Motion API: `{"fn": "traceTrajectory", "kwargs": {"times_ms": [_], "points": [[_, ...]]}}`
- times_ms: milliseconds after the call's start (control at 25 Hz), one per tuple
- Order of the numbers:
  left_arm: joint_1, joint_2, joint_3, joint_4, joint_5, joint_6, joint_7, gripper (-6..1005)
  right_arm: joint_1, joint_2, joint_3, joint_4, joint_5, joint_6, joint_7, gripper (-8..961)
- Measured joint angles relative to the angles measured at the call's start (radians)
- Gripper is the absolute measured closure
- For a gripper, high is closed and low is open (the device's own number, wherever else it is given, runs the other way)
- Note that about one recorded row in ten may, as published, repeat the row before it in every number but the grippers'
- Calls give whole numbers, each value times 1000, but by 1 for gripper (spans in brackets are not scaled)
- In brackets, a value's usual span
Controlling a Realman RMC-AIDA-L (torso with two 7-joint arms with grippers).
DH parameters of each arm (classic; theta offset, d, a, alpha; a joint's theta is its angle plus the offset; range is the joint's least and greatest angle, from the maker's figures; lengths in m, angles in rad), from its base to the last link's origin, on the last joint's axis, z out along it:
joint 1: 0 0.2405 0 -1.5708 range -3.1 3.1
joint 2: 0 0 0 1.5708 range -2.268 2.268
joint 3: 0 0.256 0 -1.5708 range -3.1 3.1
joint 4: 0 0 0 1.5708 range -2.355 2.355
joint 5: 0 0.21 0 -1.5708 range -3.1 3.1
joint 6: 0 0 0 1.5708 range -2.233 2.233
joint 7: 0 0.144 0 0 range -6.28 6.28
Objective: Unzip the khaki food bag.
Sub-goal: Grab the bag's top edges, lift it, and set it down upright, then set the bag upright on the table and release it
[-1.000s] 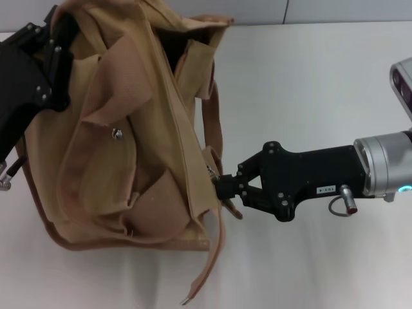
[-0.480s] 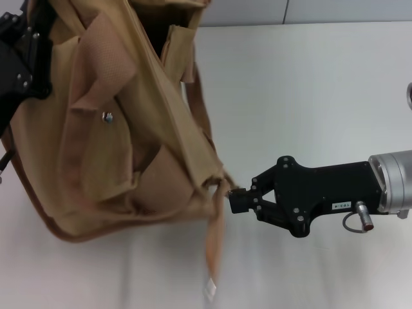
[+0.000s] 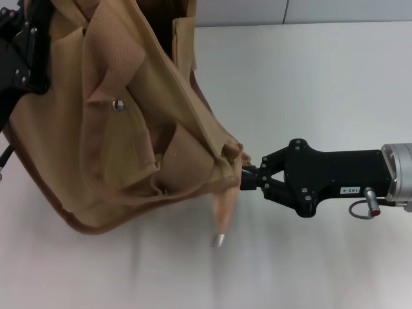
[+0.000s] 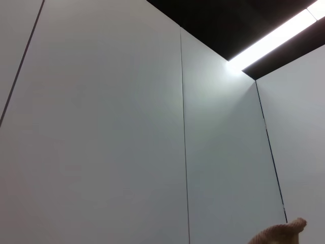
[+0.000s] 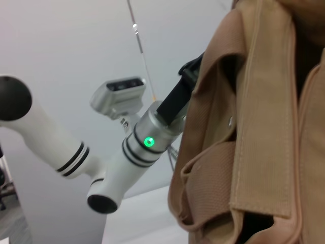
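Khaki food bag (image 3: 122, 129) tilted, crumpled; right gripper (image 3: 248, 179) pinching its corner; left gripper (image 3: 26, 51) state unclear.

Bare white table (image 3: 309, 96) lies open beyond the right gripper (image 3: 243, 180); khaki food bag (image 3: 129, 129) blocks its left.

Pale wall panels (image 4: 101, 142), a lit ceiling strip (image 4: 277, 38), tan fabric tip (image 4: 282, 235).

No legible text; gripper label (image 3: 349, 190) unreadable
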Motion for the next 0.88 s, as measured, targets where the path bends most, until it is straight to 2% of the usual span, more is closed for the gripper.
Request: {"fn": "traceTrajectory", "kwargs": {"times_ms": [280, 640, 840, 880], "points": [[2, 0, 1, -1, 0, 0, -9, 940, -42, 0, 79, -27, 0, 19, 6, 822], [-1, 0, -3, 0, 0, 0, -11, 939, -94, -7, 123, -59, -3, 66, 1, 658], [-10, 0, -16, 0, 1, 2, -36, 940, -115, 2, 145, -75, -1, 141, -43, 423], [-16, 0, -24, 0, 1, 5, -55, 940, -111, 6, 148, -59, 0, 176, -84, 399]]}}
